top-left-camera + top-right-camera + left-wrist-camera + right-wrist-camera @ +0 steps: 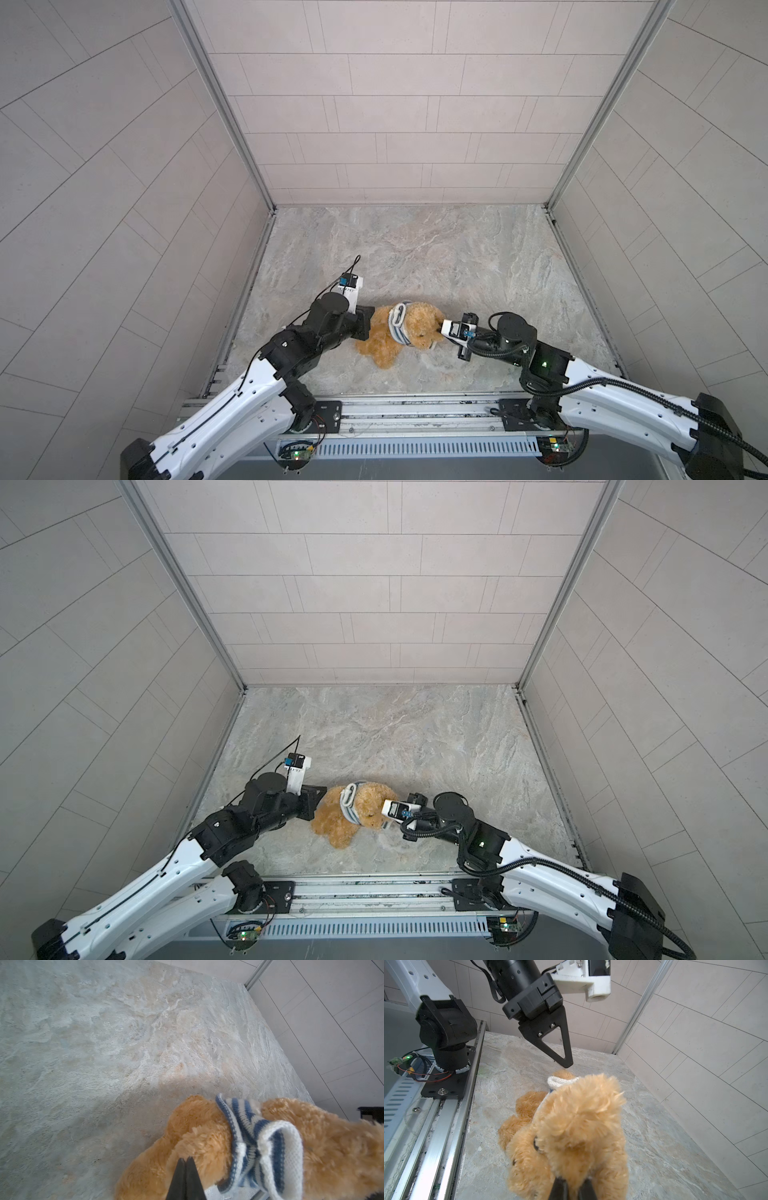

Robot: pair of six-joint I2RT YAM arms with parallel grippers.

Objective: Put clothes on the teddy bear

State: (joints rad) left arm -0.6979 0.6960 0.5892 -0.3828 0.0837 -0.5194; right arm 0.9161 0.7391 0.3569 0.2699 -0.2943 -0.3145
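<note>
teddy bear (pixel 384 343) is pinched by the right gripper (pixel 574 1186) at 3 o'clock, left gripper (pixel 186 1160) at 9 is closed empty

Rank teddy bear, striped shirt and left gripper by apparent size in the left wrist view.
1. teddy bear, partly cut off by the frame
2. striped shirt
3. left gripper, only its tips show, close to the camera, so this rank is unsure

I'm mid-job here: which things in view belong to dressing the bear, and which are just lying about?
Part of the job:
- teddy bear, lying on the table
- striped shirt, bunched round its neck
- right fingers, shut on the bear's head
- left fingers, shut, tips by its body

Not part of it:
- table
- metal rail at the front edge
- tiled walls
</note>
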